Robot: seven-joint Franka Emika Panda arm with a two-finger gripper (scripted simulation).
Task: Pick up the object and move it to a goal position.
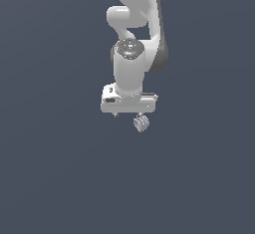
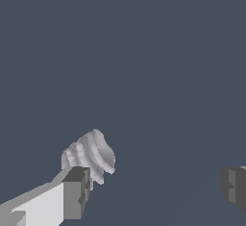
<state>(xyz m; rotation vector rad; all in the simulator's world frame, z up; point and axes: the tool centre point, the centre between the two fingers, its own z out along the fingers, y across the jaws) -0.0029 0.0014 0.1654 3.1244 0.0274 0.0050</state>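
The object (image 1: 141, 123) is a tiny light-grey rounded lump with dark ridged stripes. In the exterior view it sits just below the white hand, under the finger on the exterior view's right. My gripper (image 1: 128, 115) points down with its fingers set wide apart, so it is open. In the wrist view the object (image 2: 91, 156) lies right beside one finger (image 2: 76, 192), partly behind its tip. The other finger (image 2: 235, 187) is far from it. The gripper (image 2: 156, 190) holds nothing between its fingers. I cannot tell whether the near finger touches the object.
The ground (image 1: 60, 178) is a flat, plain dark grey-blue surface. The arm's white links (image 1: 132, 63) rise above the hand. No goal marker shows in either view.
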